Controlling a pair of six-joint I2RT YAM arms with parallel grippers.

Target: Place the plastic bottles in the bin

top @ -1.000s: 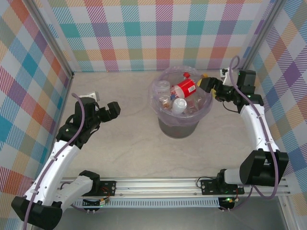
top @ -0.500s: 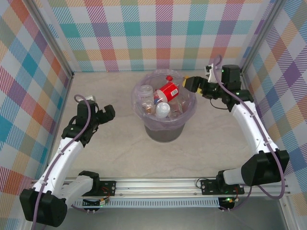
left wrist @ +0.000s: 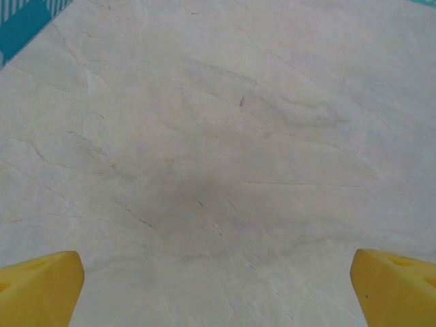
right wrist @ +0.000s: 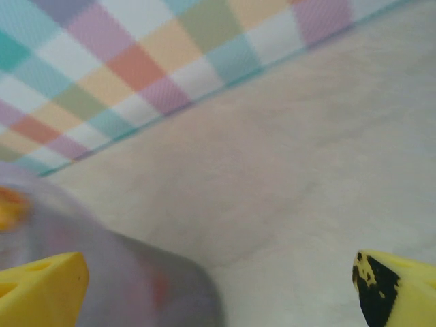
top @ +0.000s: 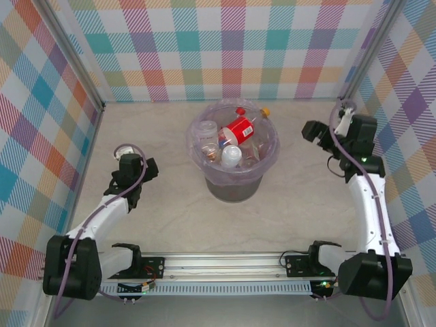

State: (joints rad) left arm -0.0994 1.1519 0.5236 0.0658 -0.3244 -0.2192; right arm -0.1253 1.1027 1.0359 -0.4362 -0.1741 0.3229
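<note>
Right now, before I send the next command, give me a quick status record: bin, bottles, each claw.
bin: grey bucket with lavender liner, upright, mid-table
bottles: every one I can see lies piled inside the bin, a red-labelled one on top
left claw: open, holding nothing, over bare table left of the bin
right claw: open, holding nothing, right of the bin and apart from it

Round grey bin, lavender-lined, stands mid-table; plastic bottles lie jumbled inside, red-labelled one uppermost.
</note>
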